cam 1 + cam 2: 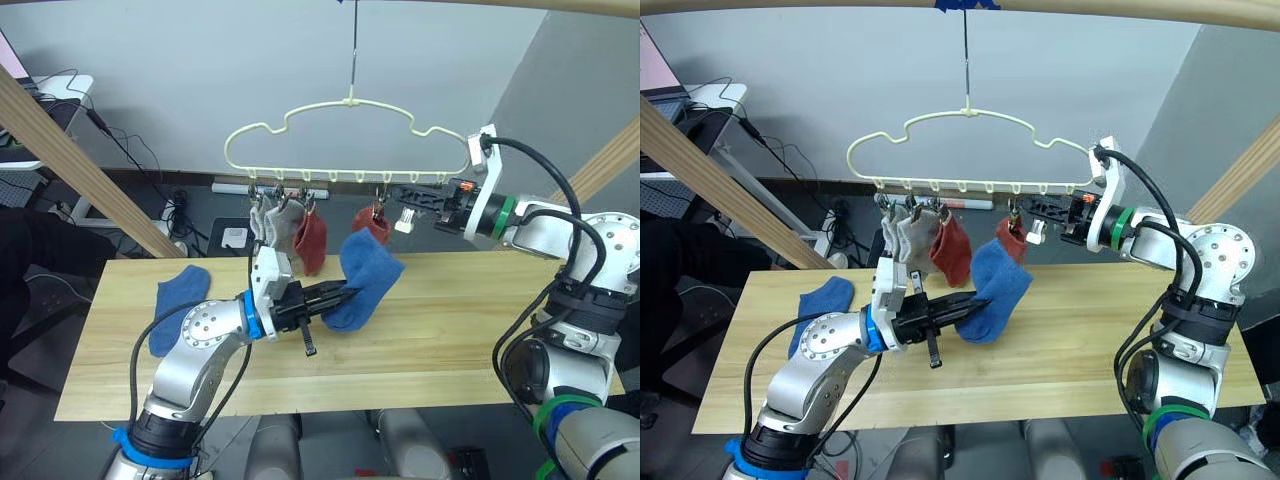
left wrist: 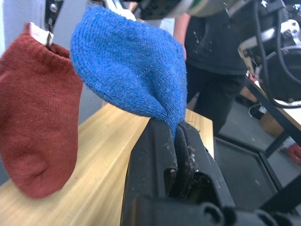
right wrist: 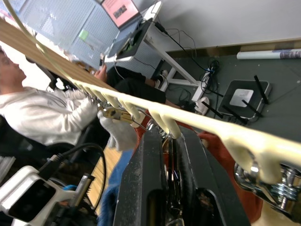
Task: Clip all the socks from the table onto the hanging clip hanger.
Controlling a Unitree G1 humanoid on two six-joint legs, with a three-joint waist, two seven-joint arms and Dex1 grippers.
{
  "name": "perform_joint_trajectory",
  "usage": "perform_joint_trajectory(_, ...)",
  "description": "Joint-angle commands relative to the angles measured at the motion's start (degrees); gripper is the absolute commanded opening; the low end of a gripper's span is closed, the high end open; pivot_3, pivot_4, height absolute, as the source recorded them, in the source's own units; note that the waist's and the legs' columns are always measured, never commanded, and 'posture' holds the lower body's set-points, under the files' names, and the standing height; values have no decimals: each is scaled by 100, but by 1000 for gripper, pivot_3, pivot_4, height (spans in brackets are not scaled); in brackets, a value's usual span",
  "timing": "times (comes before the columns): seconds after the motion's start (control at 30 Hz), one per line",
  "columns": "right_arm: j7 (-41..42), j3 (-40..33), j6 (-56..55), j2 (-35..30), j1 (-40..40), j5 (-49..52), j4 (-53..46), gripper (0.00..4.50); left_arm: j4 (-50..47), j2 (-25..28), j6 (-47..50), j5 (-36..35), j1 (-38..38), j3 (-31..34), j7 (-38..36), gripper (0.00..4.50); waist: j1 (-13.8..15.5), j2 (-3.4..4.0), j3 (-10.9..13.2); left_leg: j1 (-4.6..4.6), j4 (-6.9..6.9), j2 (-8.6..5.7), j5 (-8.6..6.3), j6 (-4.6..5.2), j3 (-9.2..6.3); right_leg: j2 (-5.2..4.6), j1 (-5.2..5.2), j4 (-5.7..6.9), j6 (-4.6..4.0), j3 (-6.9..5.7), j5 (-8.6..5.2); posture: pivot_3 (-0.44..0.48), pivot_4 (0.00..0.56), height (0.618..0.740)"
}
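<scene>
The pale yellow clip hanger (image 1: 350,103) hangs above the far edge of the table (image 1: 450,330). Two grey socks (image 1: 272,222) and a red sock (image 1: 311,243) hang from its left clips. A second red sock (image 1: 372,222) hangs further right. My left gripper (image 1: 350,293) is shut on a blue sock (image 1: 370,275), held up just below the second red sock. The pinch shows in the left wrist view (image 2: 131,61). Another blue sock (image 1: 178,300) lies on the table's left part. My right gripper (image 3: 171,141) is shut on a silver clip (image 3: 170,155) under the hanger bar (image 3: 202,125).
Slanted wooden beams stand at the left (image 1: 80,170) and right (image 1: 610,160), and a top beam with blue tape (image 1: 960,5) carries the hanger's hook. Cables and a white box (image 1: 235,237) lie on the floor behind the table. A person in a white top (image 3: 42,117) sits beyond.
</scene>
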Motion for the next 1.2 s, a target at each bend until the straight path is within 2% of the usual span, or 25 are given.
perform_joint_trajectory(0.03,-205,-303,220,109,-167,213,-90,230,35,-166,16,-41,-173,-86,78,41,-12,1,0,0,0,-1,0,0,1,0,0,-1,1,2,1,-158,318,740)
perform_joint_trajectory(0.33,-493,-550,446,386,-265,293,-169,230,394,-411,-48,113,-461,-259,69,41,-41,4,3,0,-2,-1,0,0,1,1,0,-1,1,1,0,-163,321,740)
perform_joint_trajectory(0.53,-659,-627,446,421,-303,460,-116,230,557,-390,-182,235,-505,-286,-15,41,-53,9,6,0,-2,-1,0,0,0,0,0,-1,1,1,0,-169,323,740)
perform_joint_trajectory(1.2,-969,-462,446,401,-199,809,-140,230,1025,-567,-492,406,-978,-325,-46,41,-158,12,22,-1,-4,-1,0,1,1,1,0,-2,1,2,0,-163,326,740)
